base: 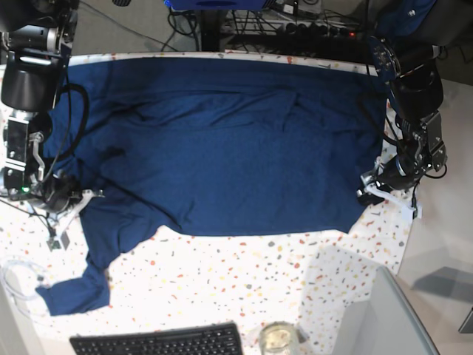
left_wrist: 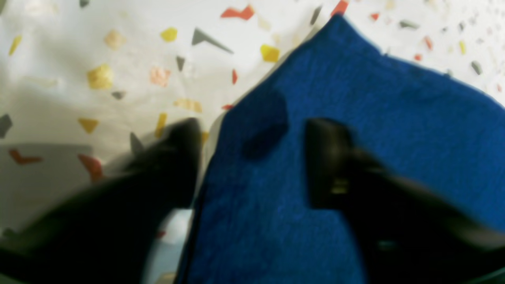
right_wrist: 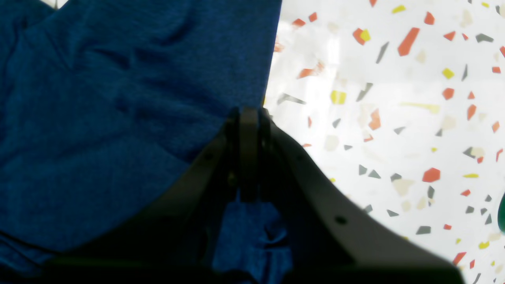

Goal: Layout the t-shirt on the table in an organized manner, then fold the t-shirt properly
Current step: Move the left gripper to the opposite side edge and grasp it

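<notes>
The dark navy t-shirt (base: pixel 222 148) lies spread wide across the speckled table (base: pixel 222 274), with one sleeve trailing toward the front left (base: pixel 74 292). My right gripper (base: pixel 76 198) is at the shirt's left edge. In the right wrist view it (right_wrist: pixel 248 118) is shut on a fold of the t-shirt (right_wrist: pixel 98 118). My left gripper (base: pixel 367 188) is at the shirt's right edge. In the left wrist view it (left_wrist: pixel 256 157) is open, with one finger over the t-shirt (left_wrist: pixel 355 118) and the other over the bare table (left_wrist: pixel 98 59).
A black keyboard (base: pixel 159 344) and a glass jar (base: pixel 277 339) sit at the front edge. A grey bin (base: pixel 384 318) stands at the front right. A white cable (base: pixel 18 277) lies at the front left. Cables and equipment run behind the table's back edge.
</notes>
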Controlling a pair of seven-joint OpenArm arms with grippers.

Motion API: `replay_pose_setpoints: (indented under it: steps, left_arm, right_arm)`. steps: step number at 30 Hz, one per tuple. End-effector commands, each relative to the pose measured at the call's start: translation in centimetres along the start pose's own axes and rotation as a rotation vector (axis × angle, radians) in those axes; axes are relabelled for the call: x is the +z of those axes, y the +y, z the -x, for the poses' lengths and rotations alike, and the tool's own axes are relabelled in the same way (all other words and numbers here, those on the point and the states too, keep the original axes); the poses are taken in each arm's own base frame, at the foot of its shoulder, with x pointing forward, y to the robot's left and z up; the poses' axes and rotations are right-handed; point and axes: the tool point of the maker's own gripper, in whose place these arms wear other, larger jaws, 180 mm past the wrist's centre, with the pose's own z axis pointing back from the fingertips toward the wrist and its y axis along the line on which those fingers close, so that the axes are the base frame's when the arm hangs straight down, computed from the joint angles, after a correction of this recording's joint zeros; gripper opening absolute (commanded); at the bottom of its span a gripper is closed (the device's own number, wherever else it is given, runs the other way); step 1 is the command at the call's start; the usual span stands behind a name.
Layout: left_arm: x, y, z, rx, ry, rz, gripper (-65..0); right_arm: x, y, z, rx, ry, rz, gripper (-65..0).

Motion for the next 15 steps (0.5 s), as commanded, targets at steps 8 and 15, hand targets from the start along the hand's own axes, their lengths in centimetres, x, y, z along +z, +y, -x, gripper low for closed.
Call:
replay_pose_setpoints:
  steps: [8,15]
  left_arm:
    - [0.2,0.0,-1.6,-0.023,-0.025,-0.002,-65.0]
    - [1.3,0.5,-2.5,-0.064,-0.066,-0.032,-65.0]
  right_arm:
    - [0.6,-0.7,-2.4,0.008,-0.065,0.010,-64.4]
    - [0.5,-0.5,-2.4,0.010,-0.062,0.006,-64.4]
